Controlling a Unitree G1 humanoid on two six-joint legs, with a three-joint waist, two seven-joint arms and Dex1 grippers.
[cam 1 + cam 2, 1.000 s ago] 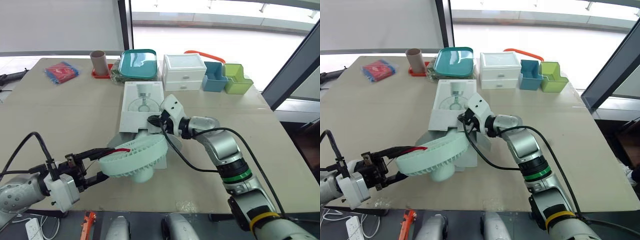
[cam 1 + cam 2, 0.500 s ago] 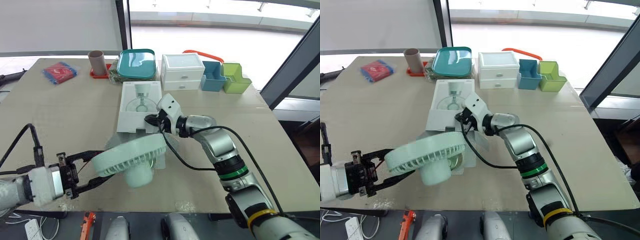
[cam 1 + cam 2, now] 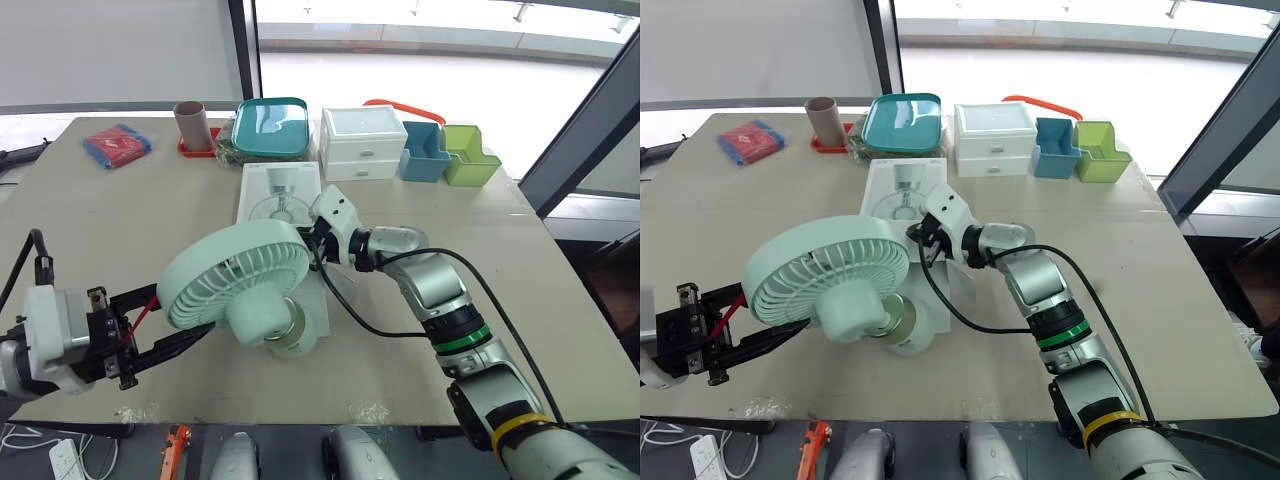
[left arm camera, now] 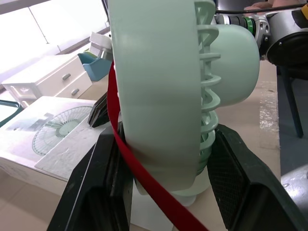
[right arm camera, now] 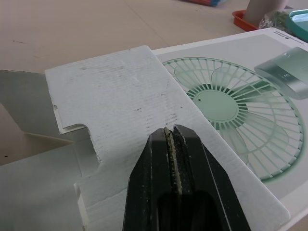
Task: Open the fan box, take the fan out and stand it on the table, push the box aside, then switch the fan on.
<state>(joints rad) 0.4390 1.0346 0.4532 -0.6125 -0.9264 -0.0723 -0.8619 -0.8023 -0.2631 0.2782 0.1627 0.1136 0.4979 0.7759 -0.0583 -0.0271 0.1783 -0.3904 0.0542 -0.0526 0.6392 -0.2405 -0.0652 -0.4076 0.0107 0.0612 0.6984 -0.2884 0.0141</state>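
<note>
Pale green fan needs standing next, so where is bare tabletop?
Bare beige table left of the white cardboard fan box, in front of the red packet; also right of it, before the blue bin. Far edge is crowded.

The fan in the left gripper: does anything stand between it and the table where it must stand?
Partly. The fan hangs above the open flaps of the box, held by the left gripper. On the table to the robot's left of them nothing visible lies.
</note>
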